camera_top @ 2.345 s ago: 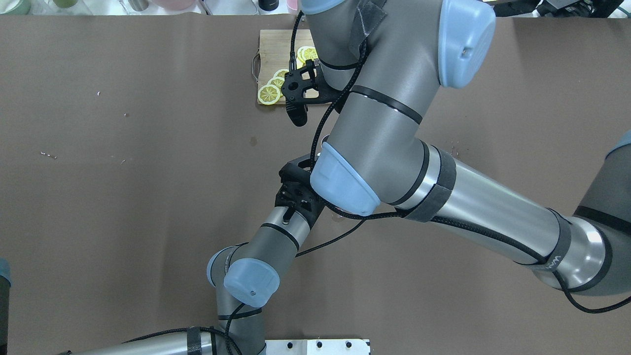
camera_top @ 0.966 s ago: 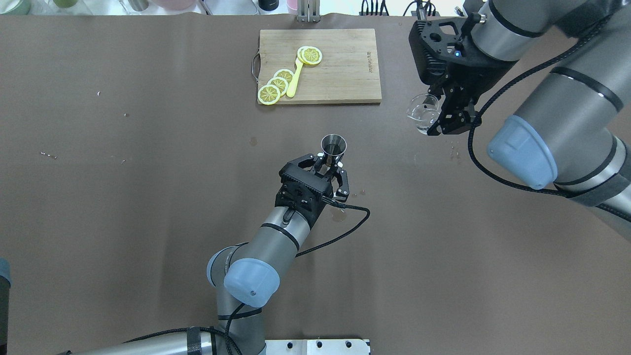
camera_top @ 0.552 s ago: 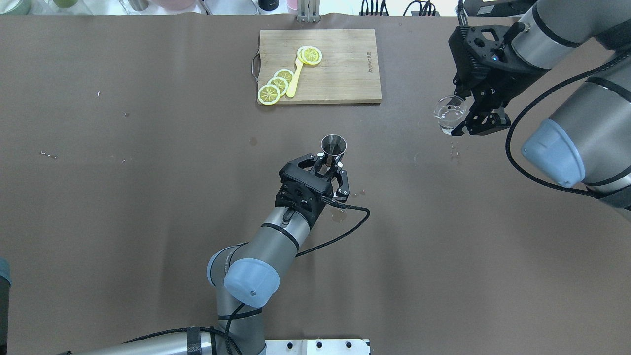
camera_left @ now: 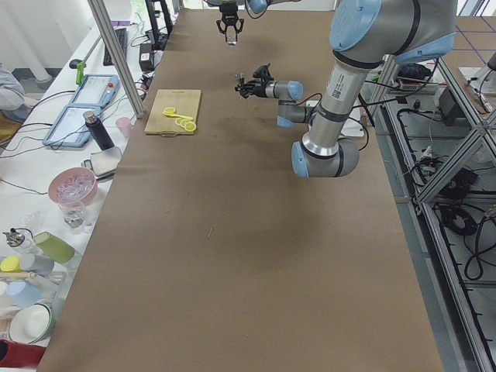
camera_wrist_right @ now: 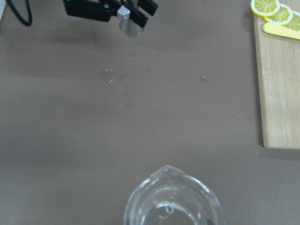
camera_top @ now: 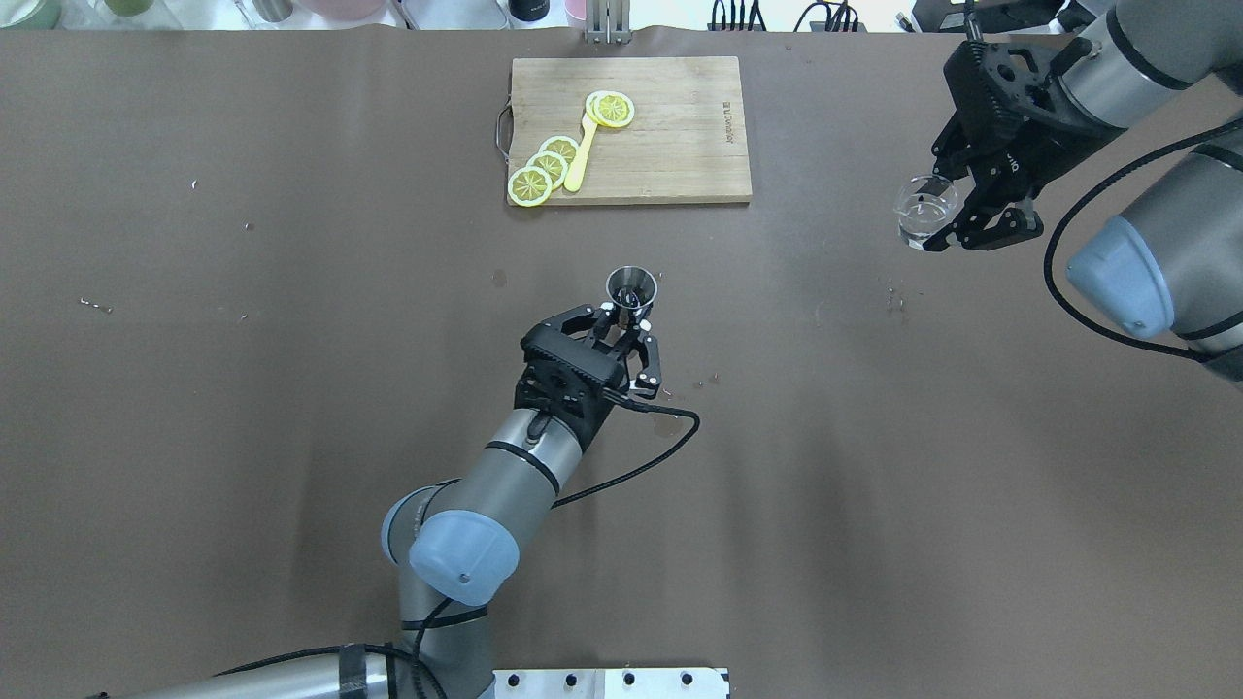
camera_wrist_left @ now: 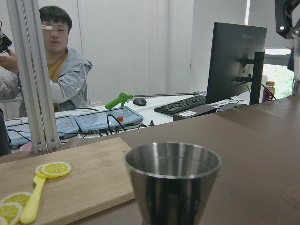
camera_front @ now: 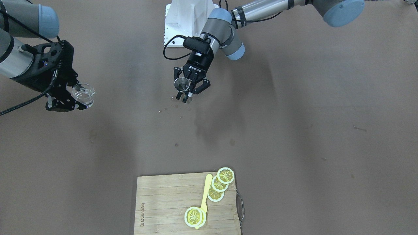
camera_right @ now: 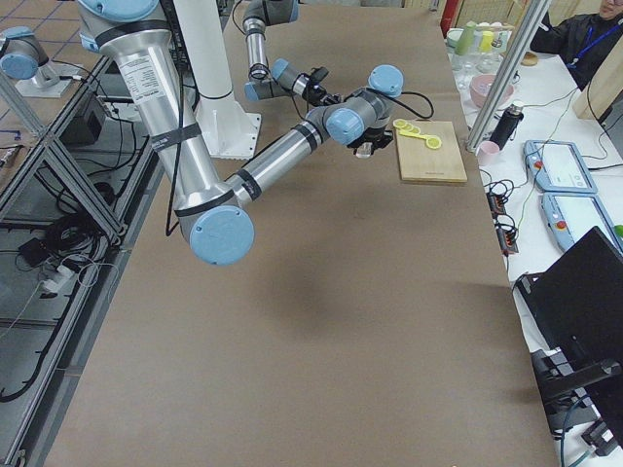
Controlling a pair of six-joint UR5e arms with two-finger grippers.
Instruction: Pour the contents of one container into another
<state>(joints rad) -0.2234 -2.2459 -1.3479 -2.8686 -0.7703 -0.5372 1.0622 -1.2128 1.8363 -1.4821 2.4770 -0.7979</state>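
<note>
My left gripper (camera_top: 626, 313) is shut on the lower part of a small steel jigger cup (camera_top: 631, 288), which stands upright near the table's middle; the same cup (camera_front: 181, 84) shows in the front view and fills the left wrist view as a cup (camera_wrist_left: 173, 183). My right gripper (camera_top: 940, 209) is at the far right, shut on a clear glass pouring beaker (camera_top: 919, 208) held above the table, its spout pointing away from the arm. The beaker (camera_wrist_right: 171, 201) shows a little clear liquid at its bottom.
A wooden cutting board (camera_top: 670, 136) with lemon slices (camera_top: 544, 165) and a yellow spoon lies at the far middle. Water drops (camera_top: 893, 296) spot the brown table cover, some also under the steel cup (camera_wrist_right: 117, 75). An operator sits beyond the far edge.
My right arm has swung from over the steel cup out to the far right with the beaker. My left gripper has carried the steel cup slightly leftward.
</note>
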